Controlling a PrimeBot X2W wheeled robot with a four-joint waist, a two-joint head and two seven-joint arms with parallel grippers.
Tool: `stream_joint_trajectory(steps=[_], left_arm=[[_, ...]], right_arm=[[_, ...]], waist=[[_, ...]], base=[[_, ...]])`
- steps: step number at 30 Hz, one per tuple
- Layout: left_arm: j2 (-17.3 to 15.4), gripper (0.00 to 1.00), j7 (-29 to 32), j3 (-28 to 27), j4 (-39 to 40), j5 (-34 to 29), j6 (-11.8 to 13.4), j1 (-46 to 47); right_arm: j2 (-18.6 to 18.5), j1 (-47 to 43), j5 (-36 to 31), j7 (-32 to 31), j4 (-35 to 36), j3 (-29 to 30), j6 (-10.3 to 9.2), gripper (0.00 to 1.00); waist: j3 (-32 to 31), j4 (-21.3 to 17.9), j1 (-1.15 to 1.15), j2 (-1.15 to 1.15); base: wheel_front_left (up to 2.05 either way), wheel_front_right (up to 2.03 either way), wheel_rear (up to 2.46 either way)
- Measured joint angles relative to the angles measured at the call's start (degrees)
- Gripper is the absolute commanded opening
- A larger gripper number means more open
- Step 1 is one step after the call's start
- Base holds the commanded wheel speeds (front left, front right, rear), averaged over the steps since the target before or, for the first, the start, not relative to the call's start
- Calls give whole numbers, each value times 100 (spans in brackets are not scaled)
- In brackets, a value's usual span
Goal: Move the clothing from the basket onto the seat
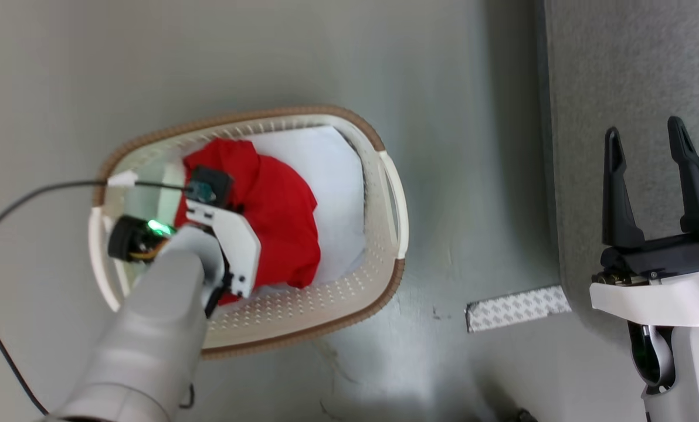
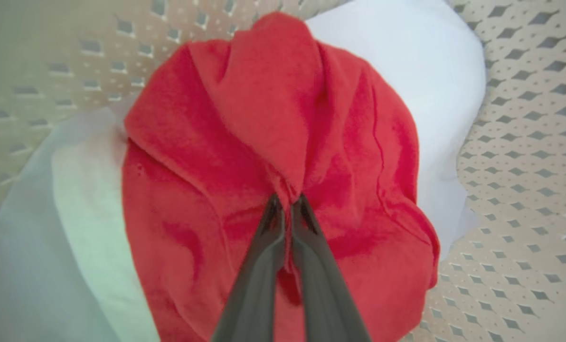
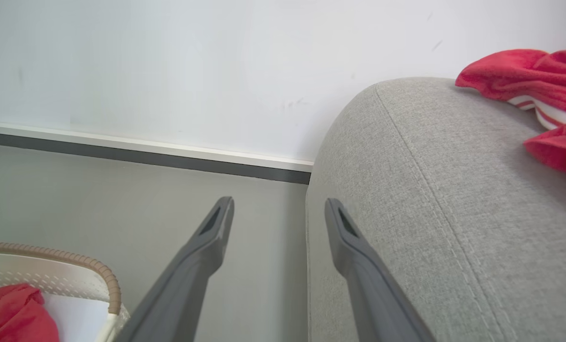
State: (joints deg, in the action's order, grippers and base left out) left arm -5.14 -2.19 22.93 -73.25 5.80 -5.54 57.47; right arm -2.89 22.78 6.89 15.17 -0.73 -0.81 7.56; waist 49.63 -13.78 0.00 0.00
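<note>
Left wrist view: left gripper (image 2: pixel 287 202) is down in the basket (image 2: pixel 525 166), jaws clenched on a raised fold of the clothing (image 2: pixel 264 118). Fabric creases converge at the tips, so this reads as a real pinch, not just contact. The white sheet (image 2: pixel 406 71) lies under the red and shows on both sides of it. As far as I can see it isn't caught between the fingers, so it should stay behind on the lift.

Head view: the basket stands on the floor (image 1: pixel 472 176), left of the seat (image 1: pixel 631 58), near it but apart. The left forearm covers the basket's near-left part. A black cable (image 1: pixel 27 196) crosses the rim to the wrist, a possible snag.

Right gripper (image 1: pixel 644 128) hangs over the seat's near edge, jaws released and empty, well clear of the basket. Likely parked there to keep the carry path free.

Right wrist view, farther off: a second garment (image 3: pixel 534 76), red with white stripe trim, lies on top of the seat at the far right. Part of the job looks done.

Step in hand, my read: lift, then swing right. It needs to go high enough that the hanging fabric clears the rim.
</note>
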Motion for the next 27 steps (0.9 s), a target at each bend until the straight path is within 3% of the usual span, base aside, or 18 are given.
stream_joint_trajectory(steps=[11,19,27], left_arm=[[207,0,-489,-15,183,720,-177,-801],[231,0,-513,489,1095,1700,-183,-1761],[-92,0,-491,535,2043,2338,-192,-2580]], right_arm=[[1,-359,11,0,-443,312,0,100],[2,-844,-26,0,-734,506,0,100],[0,-1238,-172,0,-1004,635,0,100]], waist=[[-1046,253,0,0],[-2009,423,-1,1],[-2967,597,-2,1]], base=[[0,0,0],[0,0,0],[0,0,0]])
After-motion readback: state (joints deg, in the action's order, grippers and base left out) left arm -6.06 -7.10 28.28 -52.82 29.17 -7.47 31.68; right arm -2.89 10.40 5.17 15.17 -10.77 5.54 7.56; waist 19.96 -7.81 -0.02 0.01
